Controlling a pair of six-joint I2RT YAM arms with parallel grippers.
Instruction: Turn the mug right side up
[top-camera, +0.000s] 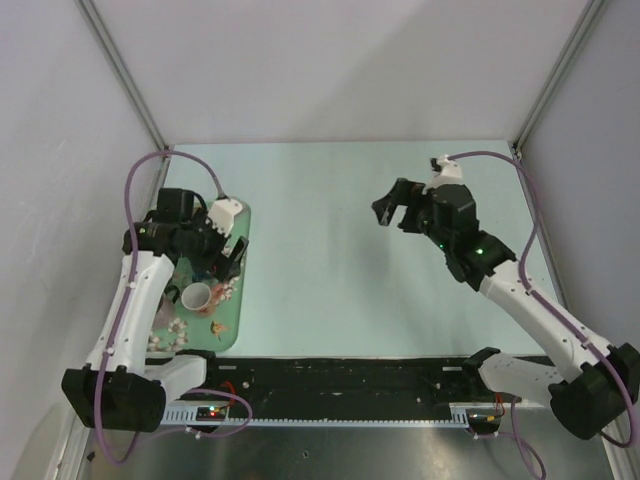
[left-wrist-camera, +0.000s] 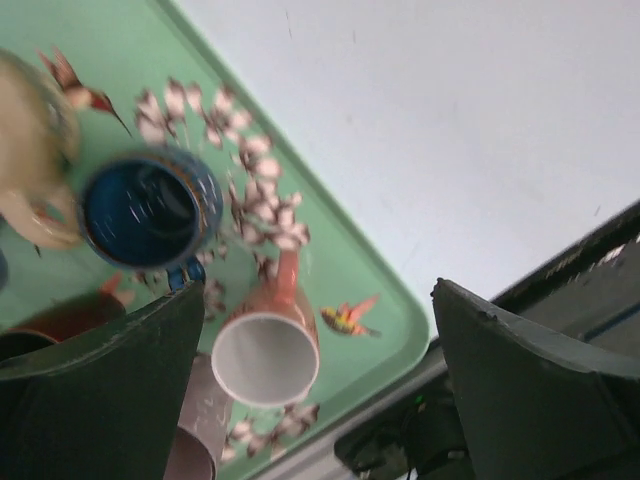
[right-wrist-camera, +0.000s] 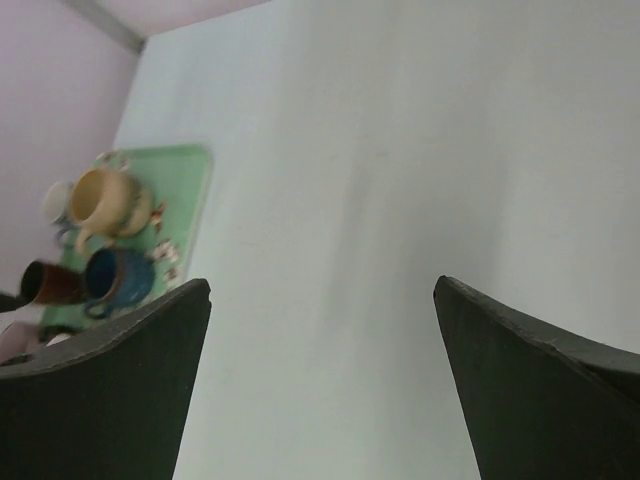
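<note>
Left gripper (left-wrist-camera: 318, 300) hangs over the tray (right-wrist-camera: 190, 165) with its two dark fingers spread wide and nothing between them. We see the right gripper (right-wrist-camera: 322, 285) spread just as wide, also holding nothing, raised over the bare pale table (right-wrist-camera: 400, 150), well apart from the tray.

We count one green tray, printed with pale blossoms and two small hummingbirds, and six mugs on it across the wrist views. They are a tan mug (right-wrist-camera: 108, 203), a dark blue mug (left-wrist-camera: 150, 208), a salmon mug with a white inside (left-wrist-camera: 266, 352), a brown mug (left-wrist-camera: 65, 318), a dull mauve-grey mug (left-wrist-camera: 205, 420) that the left finger partly hides, and a small pale mug (right-wrist-camera: 55, 200) behind the tan one.

We find the tan mug towards the far end of the tray, just beside the blue mug and free of both grippers. It is the widest of the six, round-bellied and glossy, with a curled handle on the side nearest the blue mug. In the right wrist view its mouth shows as an oval turned upward, like the mouths of the blue and brown mugs near it. In the left wrist view it is cut off by the frame edge and blurred, so we cannot make out its rim there. From above, the left arm covers it.
</note>
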